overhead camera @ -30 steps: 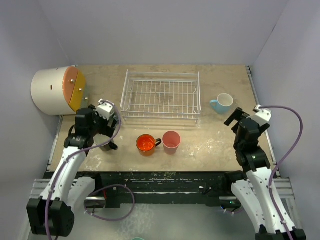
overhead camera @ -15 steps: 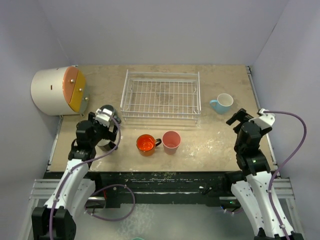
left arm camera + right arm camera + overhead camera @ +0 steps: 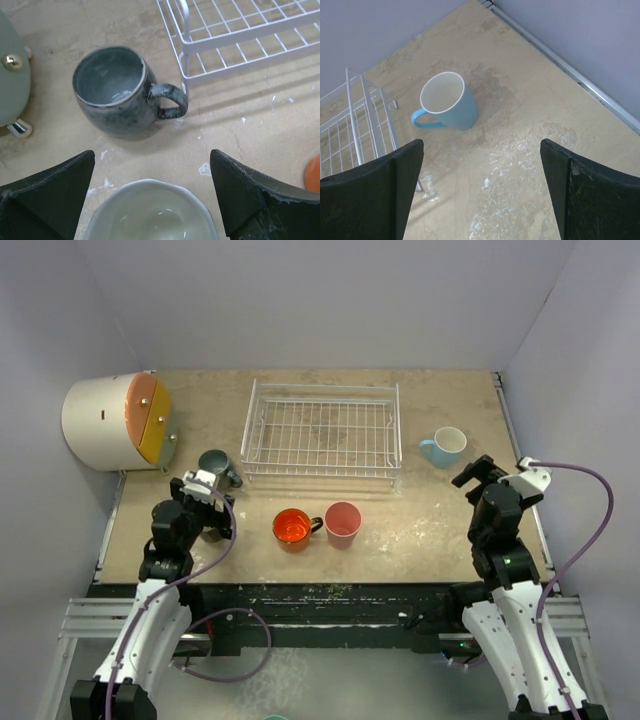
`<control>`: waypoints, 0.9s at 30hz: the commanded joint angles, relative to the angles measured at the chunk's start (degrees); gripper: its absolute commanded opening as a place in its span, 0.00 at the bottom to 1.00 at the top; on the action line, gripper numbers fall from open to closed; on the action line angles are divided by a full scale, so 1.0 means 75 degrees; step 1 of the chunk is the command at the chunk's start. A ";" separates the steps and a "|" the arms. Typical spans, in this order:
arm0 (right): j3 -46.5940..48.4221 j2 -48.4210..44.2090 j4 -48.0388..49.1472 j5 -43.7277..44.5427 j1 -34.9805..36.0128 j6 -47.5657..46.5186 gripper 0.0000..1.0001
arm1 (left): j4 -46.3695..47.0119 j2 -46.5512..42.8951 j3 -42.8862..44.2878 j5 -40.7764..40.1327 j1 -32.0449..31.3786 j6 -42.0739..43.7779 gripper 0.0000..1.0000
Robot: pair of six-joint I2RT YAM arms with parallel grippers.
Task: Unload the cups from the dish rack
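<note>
Dish rack (image 3: 322, 430) has nothing in it; all five cups stand upright on the table.
Grey-teal mug (image 3: 116, 90) just beside rack's left corner, nothing inside.
Black mug (image 3: 212, 533), pale inside, sits below the left gripper (image 3: 152, 152); fingers spread wide, gripping nothing.
Orange mug (image 3: 292, 528) and pink tumbler (image 3: 343, 522) sit in front of the rack.
Light blue mug (image 3: 448, 101) sits right of the rack.
Right gripper (image 3: 481, 142) spread wide, grasping nothing.

Cylinder (image 3: 100, 423): cream, lying on its side, far left; orange-yellow face with small knobs.
Table (image 3: 440, 525): beige, worn, white smears.
</note>
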 commanded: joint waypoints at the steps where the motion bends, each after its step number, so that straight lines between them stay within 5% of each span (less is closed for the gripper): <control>1: 0.0087 -0.0049 0.0343 0.0047 0.0005 0.0126 1.00 | 0.1198 0.0134 -0.0528 -0.0063 0.0032 -0.0138 0.99; 8: -0.0069 -0.0159 0.0406 0.0130 0.0005 0.0144 1.00 | 0.1495 -0.0535 -0.1208 -0.1033 0.0032 -0.0537 0.99; 27: -0.0911 -0.0377 0.1397 0.0758 0.0005 -0.0801 1.00 | 0.1500 -0.0374 -0.1124 -0.1196 0.0031 -0.0599 0.99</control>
